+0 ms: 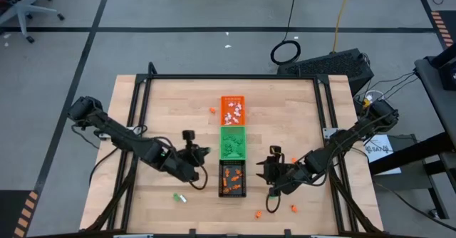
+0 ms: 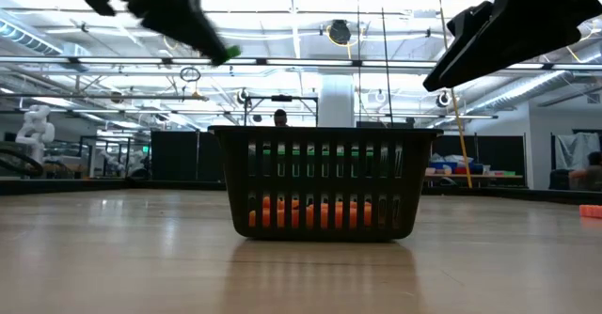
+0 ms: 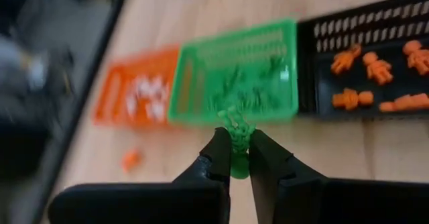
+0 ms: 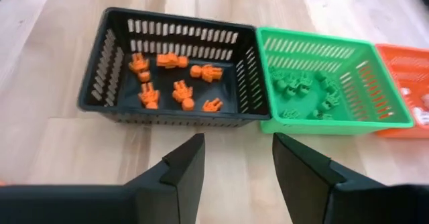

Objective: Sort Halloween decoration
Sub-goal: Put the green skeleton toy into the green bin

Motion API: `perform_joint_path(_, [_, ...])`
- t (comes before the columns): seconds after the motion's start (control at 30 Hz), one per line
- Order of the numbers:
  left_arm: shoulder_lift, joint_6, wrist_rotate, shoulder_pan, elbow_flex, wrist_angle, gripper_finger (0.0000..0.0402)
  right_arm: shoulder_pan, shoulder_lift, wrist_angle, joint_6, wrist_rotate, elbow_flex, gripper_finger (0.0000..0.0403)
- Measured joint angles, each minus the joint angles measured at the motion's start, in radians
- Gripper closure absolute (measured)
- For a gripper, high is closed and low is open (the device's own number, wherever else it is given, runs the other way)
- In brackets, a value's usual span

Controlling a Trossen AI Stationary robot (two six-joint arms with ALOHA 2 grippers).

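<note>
Three small trays stand in a row at the table's middle: an orange tray with white trinkets, a green tray with green trinkets, and a black tray with orange trinkets. My left gripper hovers left of the green tray, raised off the table, shut on a green trinket. My right gripper is open and empty, just right of the black tray. Loose trinkets lie on the wood: a green one and orange ones. My left gripper pinches the green trinket's middle between its two fingertips. One end sticks out past the tips and the other end shows behind them. The trinket is lifted clear of the table, as the low view shows.
A black frame runs along the table's far edge and sides. Bare wood lies left and right of the tray row. Cables and a black box sit on the floor beyond the far edge. The low view looks through the black tray's slotted wall.
</note>
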Motion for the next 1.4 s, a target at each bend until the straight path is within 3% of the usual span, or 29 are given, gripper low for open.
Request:
perform_joint_path(0.23, [0.000, 0.564, -0.017, 0.036, 0.000, 0.255, 0.0378, 0.004, 0.000, 0.000, -0.023, 0.017, 0.000, 0.0244])
perform_joint_path(0.47, [0.000, 0.859, -0.019, 0.084, 0.000, 0.376, 0.0378, 0.004, 0.000, 0.001, -0.070, 0.022, 0.000, 0.0244])
perform_joint_path(0.97, [0.000, 0.960, 0.001, 0.145, 0.000, 0.412, 0.0377, 0.002, 0.000, 0.003, -0.139, 0.066, 0.000, 0.0244])
perform_joint_path(1.4, [0.000, 0.923, 0.066, 0.145, 0.000, 0.496, 0.0377, -0.007, 0.000, 0.009, -0.157, 0.095, 0.000, 0.0244])
